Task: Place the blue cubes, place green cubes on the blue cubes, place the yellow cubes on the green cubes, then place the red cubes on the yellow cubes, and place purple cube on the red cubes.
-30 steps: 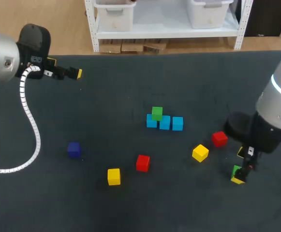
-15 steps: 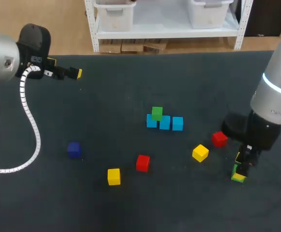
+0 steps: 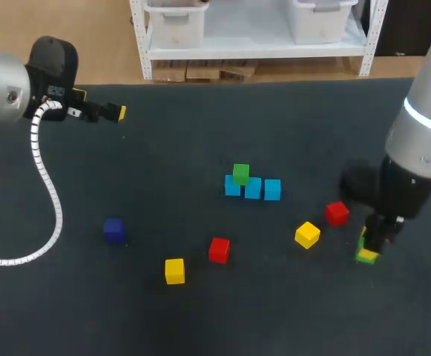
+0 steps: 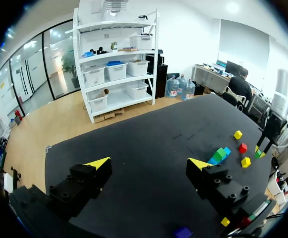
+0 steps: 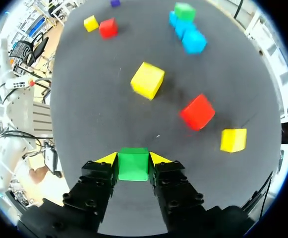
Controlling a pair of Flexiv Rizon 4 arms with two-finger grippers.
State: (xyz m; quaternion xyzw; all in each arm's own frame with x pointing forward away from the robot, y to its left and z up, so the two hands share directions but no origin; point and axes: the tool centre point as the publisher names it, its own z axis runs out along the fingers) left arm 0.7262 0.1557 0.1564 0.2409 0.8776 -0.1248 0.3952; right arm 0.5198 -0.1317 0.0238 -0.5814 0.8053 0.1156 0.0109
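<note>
Right gripper (image 5: 133, 157) pinches a green cube (image 5: 133, 166) between both tips, at the table's right side, near a red cube (image 3: 337, 213). Left gripper (image 4: 148, 163) is spread, over the far left. Three blue cubes (image 3: 253, 188) sit in a row mid-table, with a second green cube (image 3: 240, 174) on the leftmost.

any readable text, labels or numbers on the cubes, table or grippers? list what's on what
None readable. All cube faces in view are plain: the green cube in the right gripper, the yellow cubes, red cubes, blue cubes and purple cube. No print shows on the table or the left gripper.
</note>
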